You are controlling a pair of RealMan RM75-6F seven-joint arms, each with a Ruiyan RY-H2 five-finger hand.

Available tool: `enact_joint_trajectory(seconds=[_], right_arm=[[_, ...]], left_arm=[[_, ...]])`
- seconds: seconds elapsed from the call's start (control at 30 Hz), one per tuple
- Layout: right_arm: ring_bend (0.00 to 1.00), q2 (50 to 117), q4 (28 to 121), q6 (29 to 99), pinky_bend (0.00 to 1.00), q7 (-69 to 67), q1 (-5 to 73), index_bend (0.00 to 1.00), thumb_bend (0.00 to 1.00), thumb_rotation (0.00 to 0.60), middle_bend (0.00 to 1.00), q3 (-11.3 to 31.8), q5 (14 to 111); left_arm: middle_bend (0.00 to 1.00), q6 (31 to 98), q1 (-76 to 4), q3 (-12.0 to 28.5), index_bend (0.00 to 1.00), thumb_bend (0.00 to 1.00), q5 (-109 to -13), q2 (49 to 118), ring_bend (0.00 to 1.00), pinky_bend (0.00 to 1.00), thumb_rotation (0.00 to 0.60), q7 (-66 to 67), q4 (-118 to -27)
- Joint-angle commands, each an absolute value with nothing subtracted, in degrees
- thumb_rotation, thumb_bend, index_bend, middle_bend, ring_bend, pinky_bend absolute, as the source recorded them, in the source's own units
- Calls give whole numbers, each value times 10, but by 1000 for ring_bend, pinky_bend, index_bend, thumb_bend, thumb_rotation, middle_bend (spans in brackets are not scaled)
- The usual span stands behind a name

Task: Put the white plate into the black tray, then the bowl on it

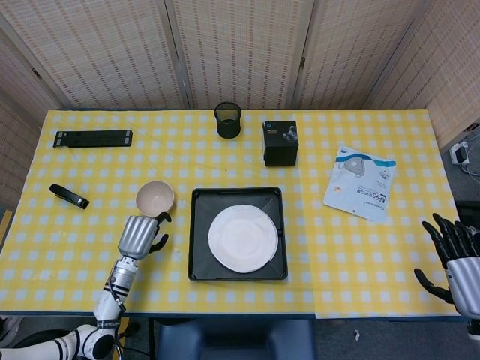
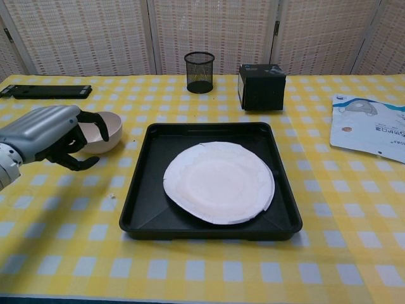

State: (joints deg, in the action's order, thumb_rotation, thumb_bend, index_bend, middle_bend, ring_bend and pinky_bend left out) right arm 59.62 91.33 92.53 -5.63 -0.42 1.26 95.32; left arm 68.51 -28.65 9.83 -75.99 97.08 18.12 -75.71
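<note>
The white plate (image 1: 241,238) lies flat inside the black tray (image 1: 198,259) at the table's front centre; the chest view also shows the plate (image 2: 218,182) in the tray (image 2: 209,130). Left of the tray, the beige bowl (image 1: 154,197) stands upright on the checked cloth. My left hand (image 1: 139,234) hovers just in front of the bowl with its fingers loosely curved and apart, holding nothing. In the chest view the left hand (image 2: 54,136) hides part of the bowl (image 2: 106,133), and I cannot tell whether they touch. My right hand (image 1: 454,259) hangs off the table's front right corner, fingers spread.
A black mesh pen cup (image 1: 228,120) and a black box (image 1: 280,142) stand behind the tray. A white packet (image 1: 360,182) lies to the right. A black stapler (image 1: 69,196) and a long black bar (image 1: 93,139) lie at the far left.
</note>
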Motion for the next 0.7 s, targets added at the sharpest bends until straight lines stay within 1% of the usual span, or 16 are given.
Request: enact_joint_trajectory(seconds=[0.03, 0.13, 0.27, 0.4, 0.7], right_arm=[[0, 597, 915, 921, 0, -52, -2, 0, 313, 600, 0, 12, 951], [0, 598, 916, 918, 0, -49, -1, 0, 313, 600, 0, 11, 949], [0, 597, 916, 918, 0, -49, -1, 0, 312, 600, 0, 13, 945], [0, 595, 916, 915, 0, -49, 1, 0, 313, 600, 0, 12, 942], [0, 592, 915, 902, 0, -49, 6, 0, 312, 600, 0, 12, 934]], left_arm=[[1000, 667, -291, 116, 445, 386, -719, 961, 1000, 1000, 600, 220, -767], [1000, 689, -297, 121, 429, 392, -731, 982, 1000, 1000, 600, 215, -731], [1000, 684, -305, 128, 419, 399, -725, 995, 1000, 1000, 600, 204, -702], [1000, 687, -311, 135, 434, 401, -713, 1014, 1000, 1000, 600, 224, -661], [1000, 665, -325, 140, 478, 401, -696, 1038, 1000, 1000, 600, 203, -604]])
